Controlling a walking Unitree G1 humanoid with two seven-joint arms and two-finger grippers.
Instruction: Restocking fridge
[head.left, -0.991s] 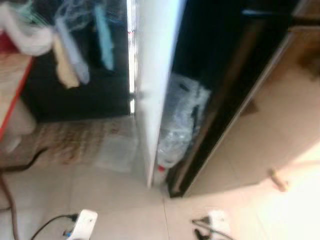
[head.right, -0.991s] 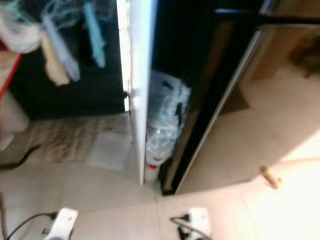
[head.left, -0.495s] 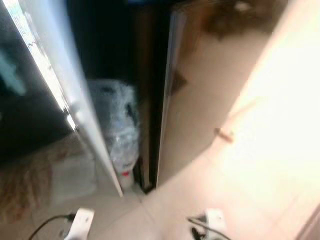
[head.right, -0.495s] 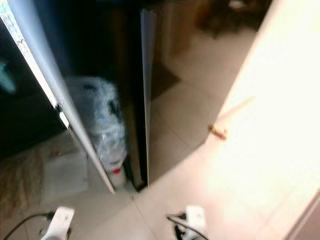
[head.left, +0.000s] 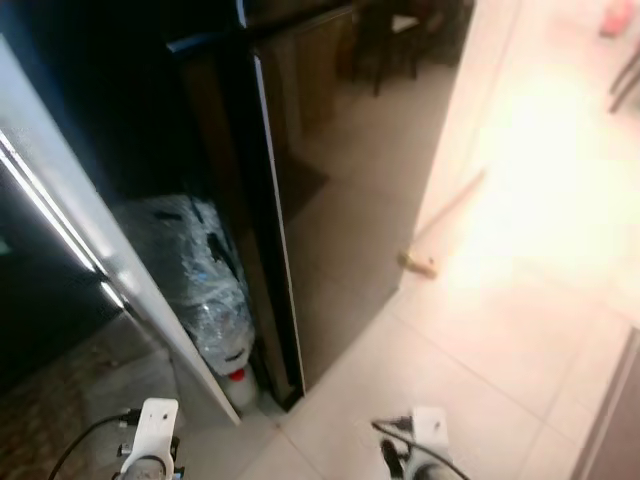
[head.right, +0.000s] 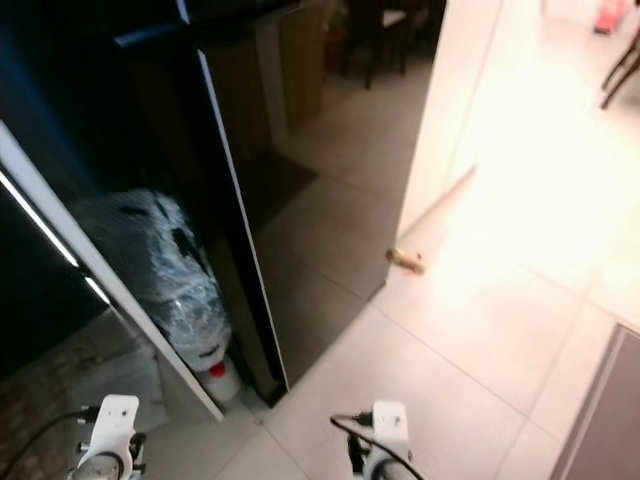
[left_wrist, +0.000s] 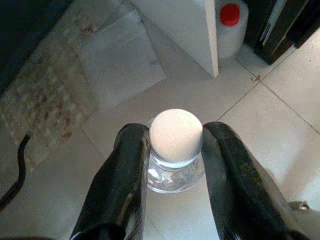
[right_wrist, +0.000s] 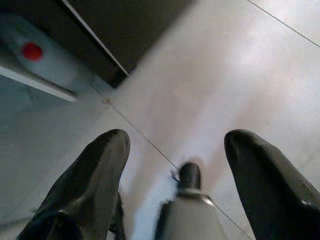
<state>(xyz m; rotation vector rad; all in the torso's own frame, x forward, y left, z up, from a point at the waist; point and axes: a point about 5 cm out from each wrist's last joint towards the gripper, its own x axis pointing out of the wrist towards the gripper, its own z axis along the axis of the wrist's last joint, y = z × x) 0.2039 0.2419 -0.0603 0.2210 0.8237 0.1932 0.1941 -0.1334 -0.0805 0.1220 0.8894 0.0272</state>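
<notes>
head views: tall black fridge (head.left: 300, 200) stands in the centre-left of the frame, its glossy side reflecting the tiled floor (head.left: 470, 340). a white panel (head.left: 90, 260) leans diagonally across the left of the frame. between panel and fridge, low down, sits a plastic-wrapped bundle (head.left: 195, 270) with a white jug, red cap (left_wrist: 230, 14), under it on the floor. right half of the frame is brightly lit tile; a small brown object (head.left: 418, 264) lies at the foot of a pale wall edge.

left gripper (left_wrist: 172, 150): fingers (left_wrist: 125, 175) closed onto a clear bottle with a white cap (left_wrist: 176, 134), one finger on each side of the neck, both touching. bottle hangs above the floor tile, near the bottom corner of the white panel. a patterned mat (left_wrist: 45, 95) and a pale sheet lie in the upper left of the left wrist frame.

right gripper (right_wrist: 175, 145): fingers (right_wrist: 95, 175) spread wide, holding nothing. a blurred dark-tipped grey part of the rig sits between them in the lower middle of the frame, floor beyond.
</notes>
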